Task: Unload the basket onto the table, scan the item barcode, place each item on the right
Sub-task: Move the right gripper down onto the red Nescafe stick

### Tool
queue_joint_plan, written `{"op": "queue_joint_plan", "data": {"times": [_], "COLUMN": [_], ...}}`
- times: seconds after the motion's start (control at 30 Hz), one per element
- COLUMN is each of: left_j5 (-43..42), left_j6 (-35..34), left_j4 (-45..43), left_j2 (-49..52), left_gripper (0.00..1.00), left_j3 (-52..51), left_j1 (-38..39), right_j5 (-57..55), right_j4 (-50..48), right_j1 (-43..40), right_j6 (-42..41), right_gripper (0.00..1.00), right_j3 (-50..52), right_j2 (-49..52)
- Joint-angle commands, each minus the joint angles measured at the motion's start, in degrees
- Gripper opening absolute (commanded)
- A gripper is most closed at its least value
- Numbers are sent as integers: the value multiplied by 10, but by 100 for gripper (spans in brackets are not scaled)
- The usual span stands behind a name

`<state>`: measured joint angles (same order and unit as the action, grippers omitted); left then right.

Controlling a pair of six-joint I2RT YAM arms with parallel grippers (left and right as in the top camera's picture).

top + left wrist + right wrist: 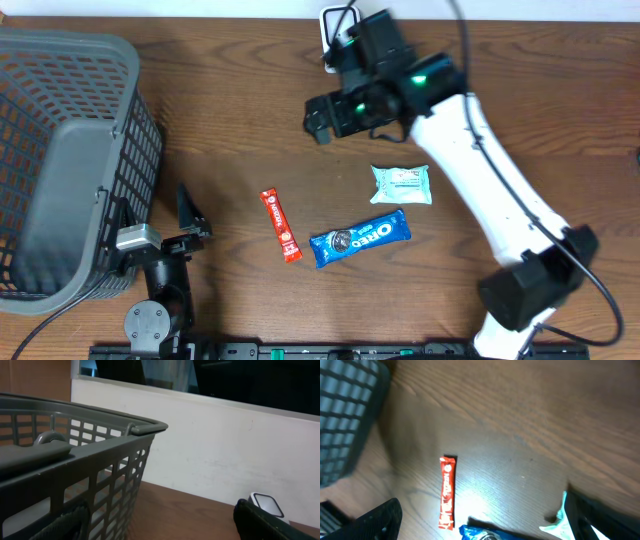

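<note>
Three items lie on the wooden table: a red stick pack [281,225], a blue Oreo pack [360,237] and a pale green packet [401,184]. My right gripper [318,120] hangs open above the table, behind them, holding nothing. In the right wrist view the red stick pack [447,492] lies between the spread fingers [375,522], with the Oreo pack [485,534] and the pale packet [561,519] at the bottom edge. My left gripper [150,222] stands open and empty beside the basket at the front left. A white device [265,504] stands by the back wall.
A grey plastic basket [70,150] fills the left side of the table, and its wall [100,475] rises right in front of the left gripper [160,530]. The white right arm [490,170] crosses the right half. A white wall [225,445] closes the far edge.
</note>
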<state>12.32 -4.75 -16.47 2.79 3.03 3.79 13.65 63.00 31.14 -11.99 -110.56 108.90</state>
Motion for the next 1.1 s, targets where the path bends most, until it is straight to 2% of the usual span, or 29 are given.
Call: {"op": "queue_joint_plan", "data": {"times": [0.0,0.27,0.47,0.6,0.73,0.83,0.9,1.07], "left_j5": [-3,-3,-3,-3,-3,-3,-3,-3], "left_j6": [-5,-5,-5,-5,-5,-5,-5,-5], "left_j4": [0,0,0,0,0,0,0,0], "left_j2": [-4,-4,-4,-4,-4,-4,-4,-4], "left_gripper": [92,92,92,92,92,92,92,92], "left_j3": [0,0,0,0,0,0,0,0], "left_j1": [-2,-2,-2,-2,-2,-2,-2,-2], "right_j5": [-28,-26,13,25,23,-11,-68,-122], "right_j4": [0,27,116,115,86,43,-13,-113], "right_j1": [17,27,52,81,114,140,169,211], "right_j6": [-20,-36,14,15,10,-25,-48,-48], "right_gripper": [99,99,99,99,99,99,99,99], "right_j3": [1,1,2,9,28,61,106,170], "right_j2": [25,66,92,94,95,95,95,95]}}
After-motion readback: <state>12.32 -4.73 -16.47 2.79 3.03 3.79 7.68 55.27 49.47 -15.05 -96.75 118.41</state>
